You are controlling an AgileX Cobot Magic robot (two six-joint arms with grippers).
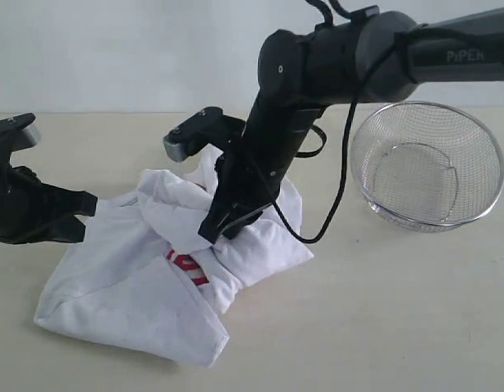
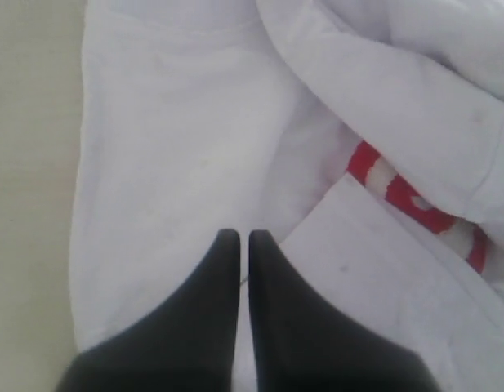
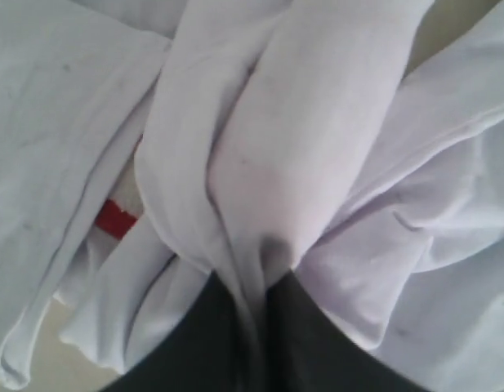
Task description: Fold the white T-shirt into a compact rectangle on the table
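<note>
The white T-shirt lies crumpled in a loose heap on the table, with part of its red lettering showing between folds. My right gripper reaches across the middle and is shut on a raised fold of the T-shirt, cloth pinched between its fingers. My left gripper sits at the heap's left edge. It is shut, its fingertips just over flat white cloth with nothing visibly between them. Red lettering shows beyond them.
A round wire basket stands at the right back of the table, empty. The right arm's black cable loops down over the shirt's right edge. Bare tabletop runs along the shirt's side. A pale wall is behind.
</note>
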